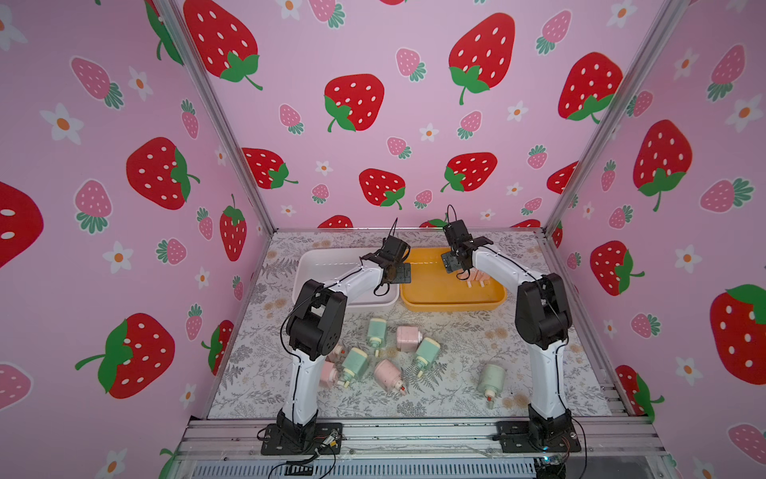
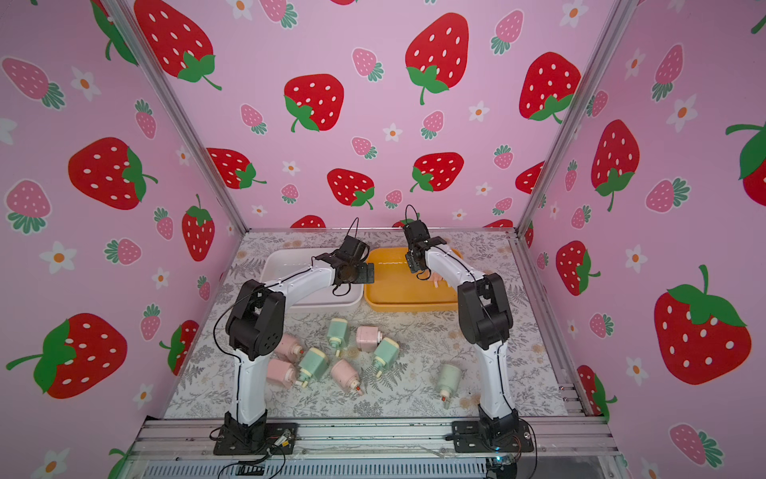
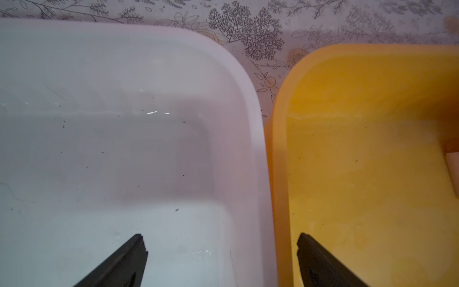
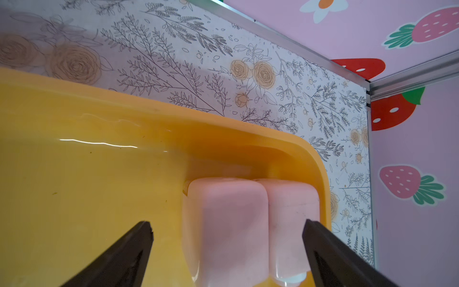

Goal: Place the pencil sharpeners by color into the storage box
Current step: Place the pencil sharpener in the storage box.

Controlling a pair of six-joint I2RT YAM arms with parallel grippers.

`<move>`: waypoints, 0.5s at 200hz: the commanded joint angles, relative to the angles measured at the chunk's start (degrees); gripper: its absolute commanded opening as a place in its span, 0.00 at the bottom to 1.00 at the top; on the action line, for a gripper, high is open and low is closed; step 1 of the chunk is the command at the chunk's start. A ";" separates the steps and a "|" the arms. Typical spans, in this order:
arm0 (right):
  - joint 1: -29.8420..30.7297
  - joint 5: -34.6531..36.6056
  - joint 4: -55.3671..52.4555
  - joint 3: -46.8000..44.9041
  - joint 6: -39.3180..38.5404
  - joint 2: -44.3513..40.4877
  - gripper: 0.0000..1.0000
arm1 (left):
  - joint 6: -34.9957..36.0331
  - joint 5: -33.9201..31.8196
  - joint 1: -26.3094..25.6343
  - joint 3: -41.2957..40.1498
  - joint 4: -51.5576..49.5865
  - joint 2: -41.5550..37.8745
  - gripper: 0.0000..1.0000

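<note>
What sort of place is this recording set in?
Probably a staged robot test booth, not a home: strawberry-print wall panels in an aluminium frame; left arm and right arm bolted to a metal rail.

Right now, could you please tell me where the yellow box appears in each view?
In a top view: yellow box at the table's far side, beside the white box.
In a top view: yellow box, same placement.
Left wrist: yellow box flanks the white box's rim.
Right wrist: yellow box fills the foreground, two pink sharpeners inside.
Shared landmark: the floral table cover bordering it.
</note>
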 commanded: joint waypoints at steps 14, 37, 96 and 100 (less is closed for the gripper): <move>0.32 1.94 -2.61 2.32 -4.21 2.06 1.00 | 0.07 -0.26 0.48 2.53 -1.47 0.91 1.00; 0.30 3.01 -3.94 3.21 -5.23 3.30 1.00 | -0.10 -0.17 0.41 2.31 -1.60 1.09 1.00; 0.30 8.01 -4.38 4.40 -6.58 4.86 1.00 | -0.23 -0.46 0.50 1.98 -1.95 1.01 1.00; 0.31 8.14 -4.59 4.49 -6.57 4.92 1.00 | -0.28 -0.49 0.50 1.98 -2.08 1.01 1.00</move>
